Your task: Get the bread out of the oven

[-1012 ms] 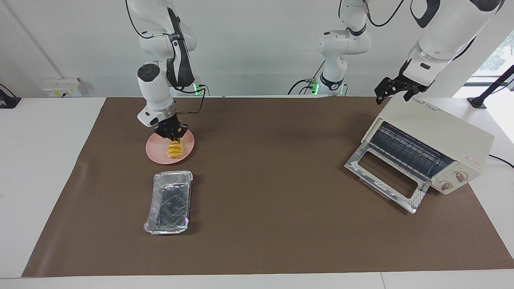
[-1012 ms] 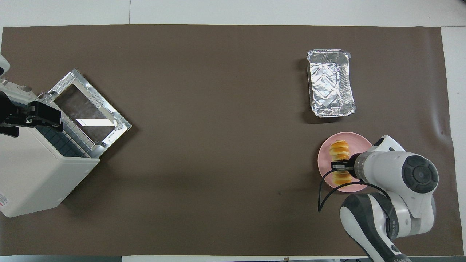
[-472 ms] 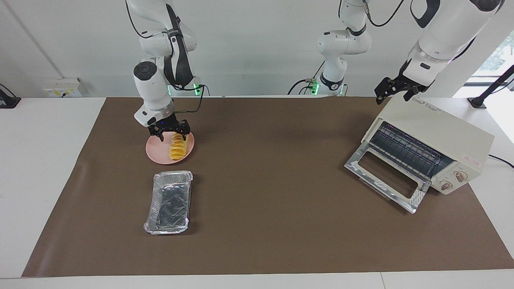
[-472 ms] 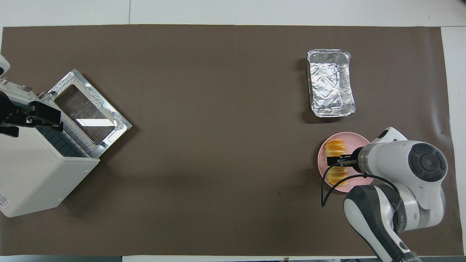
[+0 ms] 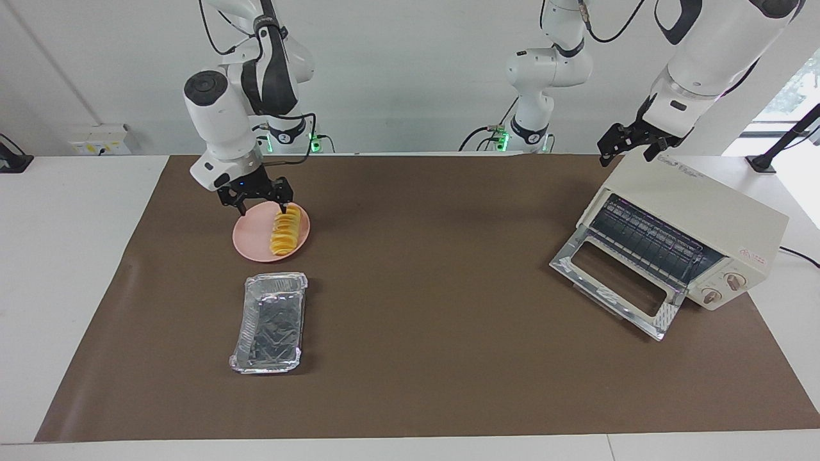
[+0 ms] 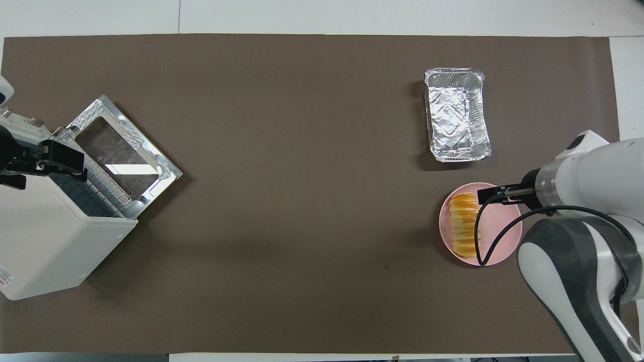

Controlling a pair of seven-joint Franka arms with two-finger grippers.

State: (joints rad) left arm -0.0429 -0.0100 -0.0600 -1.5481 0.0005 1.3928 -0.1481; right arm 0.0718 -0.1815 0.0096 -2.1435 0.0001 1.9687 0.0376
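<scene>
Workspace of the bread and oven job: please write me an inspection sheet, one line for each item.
Surface: brown mat on a white table.
Job's things: bread lies on the pink plate; oven with door down, rack bare.
Clutter: empty foil tray, farther from the robots than the plate.
Grippers: right claw open over the plate, holding nothing; left claw open over the oven's top, waiting.
Cables: black cable loops at the right wrist; another leaves the oven.
Surroundings: white wall, wall socket box.

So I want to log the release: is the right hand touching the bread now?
Apart. In the facing view the right hand hangs open above the pink plate, and the bread lies flat on the plate below its fingertips.
</scene>
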